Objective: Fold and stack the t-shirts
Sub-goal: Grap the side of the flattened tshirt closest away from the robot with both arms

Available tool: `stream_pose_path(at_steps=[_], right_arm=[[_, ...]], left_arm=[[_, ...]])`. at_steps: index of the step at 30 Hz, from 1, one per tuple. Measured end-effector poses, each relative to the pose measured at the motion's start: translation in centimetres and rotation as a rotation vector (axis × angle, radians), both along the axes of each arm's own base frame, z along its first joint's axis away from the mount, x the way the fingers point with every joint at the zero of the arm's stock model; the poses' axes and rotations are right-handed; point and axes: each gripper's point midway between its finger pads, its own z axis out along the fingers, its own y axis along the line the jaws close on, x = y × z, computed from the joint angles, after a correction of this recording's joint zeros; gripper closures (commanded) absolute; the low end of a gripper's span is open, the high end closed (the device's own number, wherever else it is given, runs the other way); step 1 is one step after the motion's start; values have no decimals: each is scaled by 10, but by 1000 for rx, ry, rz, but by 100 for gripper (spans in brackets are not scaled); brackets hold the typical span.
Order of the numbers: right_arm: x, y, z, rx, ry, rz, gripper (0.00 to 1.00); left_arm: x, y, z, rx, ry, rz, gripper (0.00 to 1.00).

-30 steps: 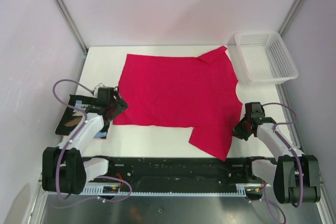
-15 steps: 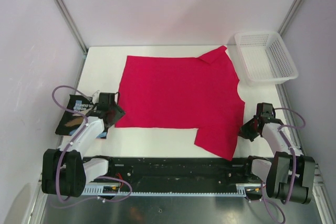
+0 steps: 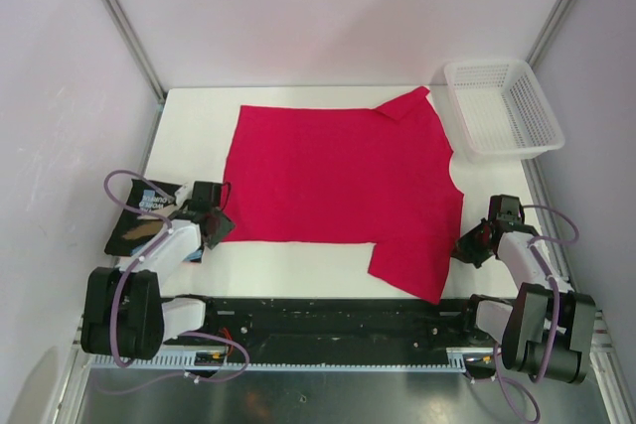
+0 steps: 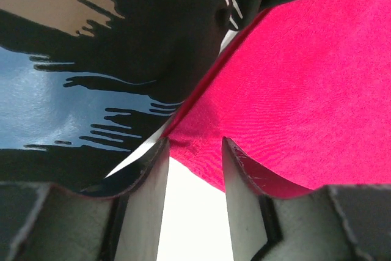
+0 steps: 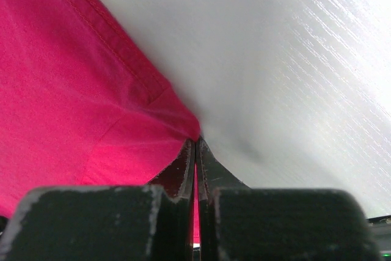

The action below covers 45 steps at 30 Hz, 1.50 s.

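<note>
Crimson shirt (image 3: 338,176) lies spread flat on the table (image 3: 194,126), its near sleeve shifted slightly rightward since a second ago. Right gripper (image 3: 465,245), now drawn outward, pinches the right hem. Left gripper (image 3: 215,225), now drawn nearer, is narrowly parted around the left hem corner, beside the folded black shirt (image 3: 139,225).

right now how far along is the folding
Done: the black shirt looks folded at the left edge of the table. In hand: the right gripper is shut on the edge of the crimson shirt; the left gripper is open around its corner. Left: fold it, then stack both.
</note>
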Motion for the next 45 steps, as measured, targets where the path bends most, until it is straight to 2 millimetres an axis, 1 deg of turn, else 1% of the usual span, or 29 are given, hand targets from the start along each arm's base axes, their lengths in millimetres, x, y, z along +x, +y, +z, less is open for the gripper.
stream_pose_path(at_steps=[6, 9, 14, 18, 22, 26, 28, 29, 31, 33, 36, 38, 42, 45], right_arm=[[0, 1, 0, 2, -3, 9, 100], [0, 1, 0, 3, -4, 16, 100], [1, 1, 0, 4, -5, 20, 100], [1, 1, 0, 4, -5, 21, 100], [1, 2, 0, 5, -5, 21, 100], [1, 2, 0, 5, -6, 22, 100], [1, 2, 0, 5, -6, 22, 100], [1, 2, 0, 5, -6, 22, 100], [1, 2, 0, 5, -6, 23, 100], [1, 2, 0, 5, -6, 23, 100], [1, 2, 0, 5, -6, 25, 100], [1, 2, 0, 5, -7, 26, 100], [1, 3, 1, 4, -10, 27, 100], [-2, 3, 2, 3, -5, 29, 100]], left_arm=[[-1, 3, -1, 8, -2, 22, 57], [-1, 3, -1, 7, -5, 28, 54], [-5, 6, 6, 18, -27, 37, 53], [-6, 9, 10, 29, -37, 44, 54], [-10, 11, 8, 40, -18, 47, 57], [-14, 12, -3, 48, 34, 48, 57], [-13, 12, -4, 51, 33, 51, 58], [-13, 12, -5, 51, 33, 52, 59], [-12, 12, -5, 53, 32, 54, 68], [-10, 13, -5, 52, 27, 57, 80], [-7, 12, -6, 50, 19, 58, 95], [-5, 11, -5, 46, 12, 56, 99], [-5, 10, -2, 37, 0, 52, 100], [-5, 10, 12, 31, -46, 52, 100]])
